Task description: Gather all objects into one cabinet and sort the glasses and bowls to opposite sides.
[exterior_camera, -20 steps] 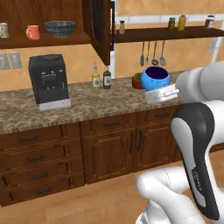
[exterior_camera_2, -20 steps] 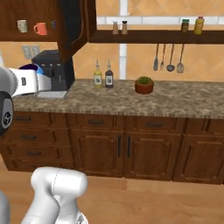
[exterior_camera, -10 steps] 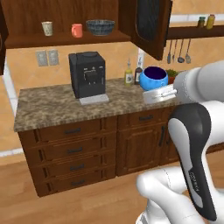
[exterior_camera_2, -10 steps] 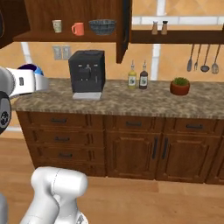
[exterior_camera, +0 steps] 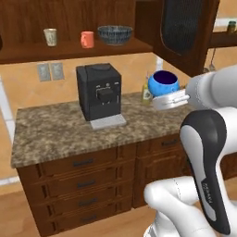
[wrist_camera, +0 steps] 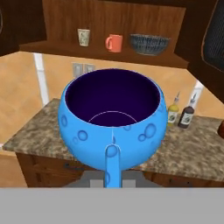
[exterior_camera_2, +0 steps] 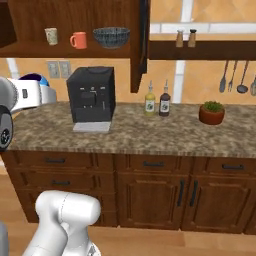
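Observation:
My gripper (exterior_camera: 169,98) is shut on the squat glossy bright blue cup (exterior_camera: 163,83), holding it upright in the air above the granite counter (exterior_camera: 55,132). The hand view looks into the blue cup (wrist_camera: 113,118), handle toward the camera. Beyond and above it, the dark brown wall cabinet (exterior_camera: 69,49) stands open. On its shelf are the beige patterned tumbler (exterior_camera: 50,36) at left, the orange-red cup (exterior_camera: 86,39) beside it, and the wide dark blue-grey bowl (exterior_camera: 114,34) at right. From the right base, the blue cup (exterior_camera_2: 34,78) peeks over my arm.
A black coffee machine (exterior_camera: 99,92) stands on the counter under the cabinet shelf. The open cabinet door (exterior_camera: 185,32) juts out above my hand. Two sauce bottles (exterior_camera_2: 157,99), a potted plant (exterior_camera_2: 211,112), spice jars (exterior_camera_2: 185,37) and hanging utensils (exterior_camera_2: 232,77) lie to the right.
The whole picture has shifted as the base drove: cabinet and coffee machine now sit nearer the middle and look larger. The blue cup stays in my shut gripper.

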Motion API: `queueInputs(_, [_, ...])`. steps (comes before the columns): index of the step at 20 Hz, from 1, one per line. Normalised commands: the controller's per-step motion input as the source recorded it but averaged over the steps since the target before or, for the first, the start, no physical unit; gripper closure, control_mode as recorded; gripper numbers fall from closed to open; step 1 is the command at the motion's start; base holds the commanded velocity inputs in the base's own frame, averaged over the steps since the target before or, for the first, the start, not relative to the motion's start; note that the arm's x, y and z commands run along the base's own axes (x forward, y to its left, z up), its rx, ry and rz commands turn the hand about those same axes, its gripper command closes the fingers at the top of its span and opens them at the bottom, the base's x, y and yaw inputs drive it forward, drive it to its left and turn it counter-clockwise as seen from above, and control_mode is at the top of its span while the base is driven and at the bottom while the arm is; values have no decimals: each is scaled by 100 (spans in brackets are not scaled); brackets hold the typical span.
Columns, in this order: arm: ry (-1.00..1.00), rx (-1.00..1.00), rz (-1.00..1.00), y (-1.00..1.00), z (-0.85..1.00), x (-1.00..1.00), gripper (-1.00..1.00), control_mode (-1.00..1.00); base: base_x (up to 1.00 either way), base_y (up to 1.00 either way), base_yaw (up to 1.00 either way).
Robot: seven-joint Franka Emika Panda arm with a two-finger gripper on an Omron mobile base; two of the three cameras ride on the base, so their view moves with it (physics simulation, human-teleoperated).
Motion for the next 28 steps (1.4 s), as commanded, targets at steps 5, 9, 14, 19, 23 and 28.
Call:
queueInputs(5, [0, 0, 0, 0, 0, 0, 100, 100, 100, 60, -12])
queueInputs(9, [0, 0, 0, 0, 0, 0, 100, 100, 84, 73, -11])
queueInputs(14, [0, 0, 0, 0, 0, 0, 100, 100, 31, 54, -3])
queueInputs(19, [0, 0, 0, 0, 0, 0, 100, 100, 9, 25, 0])
queueInputs(23, [0, 0, 0, 0, 0, 0, 100, 100, -39, 62, 4])
queueInputs(28, [0, 0, 0, 0, 0, 0, 100, 100, 10, 43, 1])
